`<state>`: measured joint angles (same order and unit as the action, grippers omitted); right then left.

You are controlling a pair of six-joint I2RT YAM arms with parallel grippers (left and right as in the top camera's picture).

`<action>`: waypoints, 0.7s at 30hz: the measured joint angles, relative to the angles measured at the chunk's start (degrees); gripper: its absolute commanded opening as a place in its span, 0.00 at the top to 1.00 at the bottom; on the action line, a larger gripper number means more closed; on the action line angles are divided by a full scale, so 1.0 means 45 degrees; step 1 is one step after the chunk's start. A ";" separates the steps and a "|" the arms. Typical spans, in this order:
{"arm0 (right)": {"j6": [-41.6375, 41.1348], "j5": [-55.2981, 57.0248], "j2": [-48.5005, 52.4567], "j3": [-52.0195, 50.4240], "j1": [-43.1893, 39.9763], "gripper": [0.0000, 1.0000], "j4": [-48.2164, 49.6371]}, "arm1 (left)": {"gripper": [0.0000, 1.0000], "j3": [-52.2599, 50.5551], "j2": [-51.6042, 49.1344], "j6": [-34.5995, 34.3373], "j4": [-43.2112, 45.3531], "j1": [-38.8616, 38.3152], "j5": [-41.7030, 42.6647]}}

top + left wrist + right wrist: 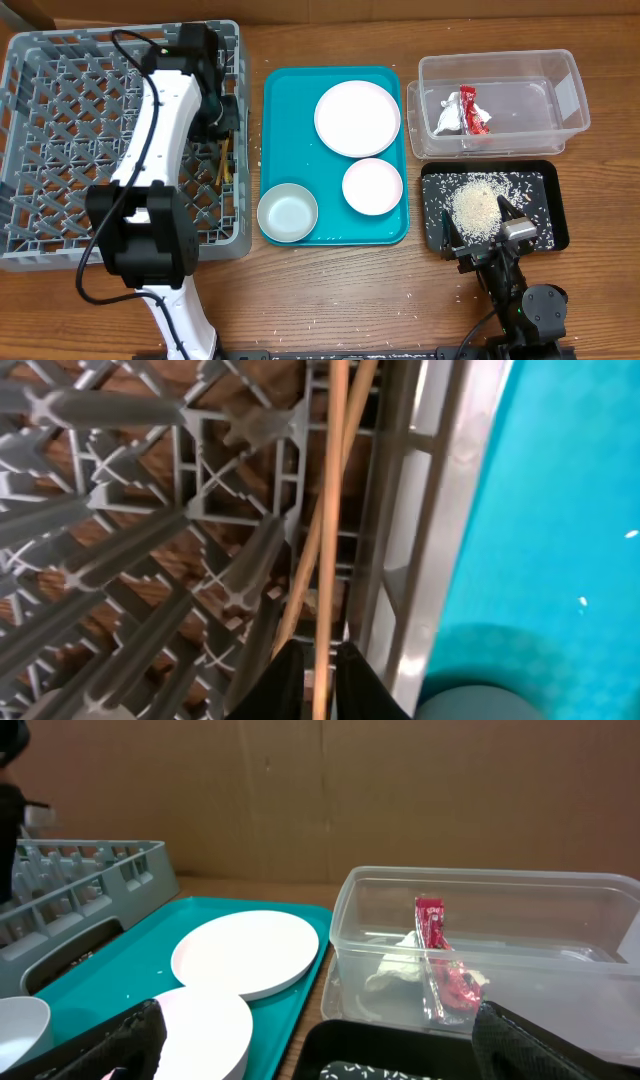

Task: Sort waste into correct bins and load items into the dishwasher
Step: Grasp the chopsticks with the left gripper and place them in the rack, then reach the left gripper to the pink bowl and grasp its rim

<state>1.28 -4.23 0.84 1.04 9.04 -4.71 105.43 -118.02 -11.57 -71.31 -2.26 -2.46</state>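
Dish rack: grey moulded plastic, matt. Chopsticks: pale bare wood, smooth. Teal tray: plastic with a slight gloss. Large plate and small dish: white, smooth, glazed-looking. Bowl: pale white, smooth, with a dull satin sheen. Tub: clear plastic, glossy, a little cloudy. Wrapper: crinkled shiny film, red and silver-white. Black tray: plastic, semi-matt, carrying dry rice grains. Table: brown wood grain, low sheen. Backdrop: plain matt cardboard.

The red wrapper lies in the clear tub beside the teal tray.
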 measured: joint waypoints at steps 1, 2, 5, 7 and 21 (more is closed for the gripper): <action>0.0000 0.0000 0.0000 0.0000 0.0000 0.00 0.0000 | 0.78 -0.0019 -0.0024 0.0000 0.0044 0.0000 0.0000; 0.0000 0.0000 0.0000 0.0000 0.0000 0.01 0.0000 | 0.79 -0.0019 -0.0024 0.0015 0.0078 0.0005 0.0000; 0.0000 0.0000 0.0000 0.0000 0.0000 0.00 0.0000 | 0.92 -0.0019 -0.0019 0.0015 0.0078 0.0005 0.0015; 0.0005 0.0000 0.0000 0.0000 0.0000 0.00 0.0000 | 0.92 0.0000 -0.0019 0.0058 -0.0151 0.0005 0.0053; 0.0000 0.0000 0.0000 0.0000 0.0000 0.00 0.0000 | 0.91 0.3517 0.3424 0.0432 -0.4614 -0.2025 0.1049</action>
<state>1.28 -4.23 0.84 1.04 9.04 -4.71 121.25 -102.61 -9.63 -92.07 -11.38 2.26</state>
